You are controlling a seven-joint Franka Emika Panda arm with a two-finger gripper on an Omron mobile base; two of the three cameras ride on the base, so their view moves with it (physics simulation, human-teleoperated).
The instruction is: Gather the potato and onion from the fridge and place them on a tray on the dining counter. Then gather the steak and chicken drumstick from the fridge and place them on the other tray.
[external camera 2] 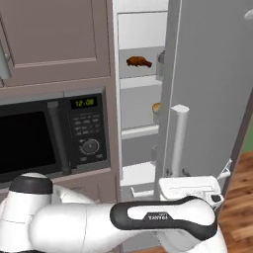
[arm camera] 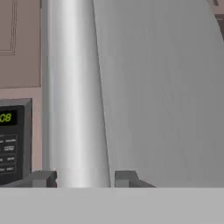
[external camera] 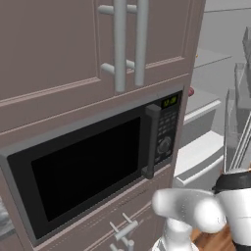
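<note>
My fingers straddle the fridge door's handle, partly closed, not yet clamped as far as I can tell. I judge I'm pulling this door wider; next, reach the potato or onion in the fridge.

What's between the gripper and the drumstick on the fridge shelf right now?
The fridge door. It stands only partly open, and the gripper sits low at its handle, fingertips either side of the bar. The chicken drumstick lies on an upper shelf behind the door's edge, reachable only through a narrow gap beside the microwave cabinet.
</note>
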